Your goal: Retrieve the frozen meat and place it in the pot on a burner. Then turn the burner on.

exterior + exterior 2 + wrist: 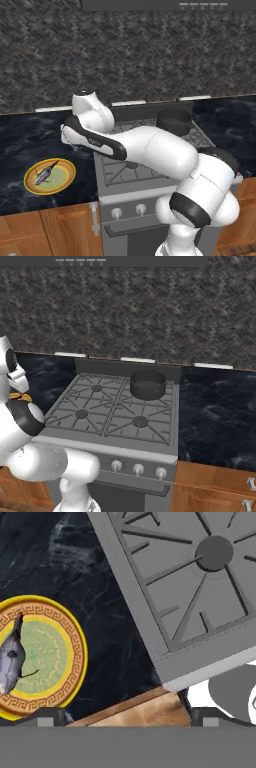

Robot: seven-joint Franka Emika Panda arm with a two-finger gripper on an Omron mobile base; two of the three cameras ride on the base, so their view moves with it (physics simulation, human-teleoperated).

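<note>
Frozen meat (46,173): small slender grey-silver fish-shaped piece with dark streaks, lying flat on the round yellow-rimmed green plate (64,182). Plate sits on the dark marbled black counter (25,135), left of the grey steel gas stove (165,448), near the counter's front edge. Hand view puts the meat (12,657) on the plate's far-left side, partly cut by the frame edge, so the camera is not centred on it.

Short round near-black pot (147,384) with straight sides stands upright on the rear grate section, right-hand column, well apart from the plate. It's pre-staged over a burner, presumably so the meat only needs one carry across the stove. The pot looks empty, though its inside is too dark to be sure.

Round dark grey burner cap (214,553) under the grey grate is the front-left one, nearest the plate. Round silver knobs (138,469) sit along the stove's front panel, untouched.

Gripper (122,718): fingers spread wide, nothing between them, touching nothing. It hangs over the counter strip between plate and stove edge, looking down. Needs to shift toward the plate before descending; as it sits, a straight drop would land on bare counter.
</note>
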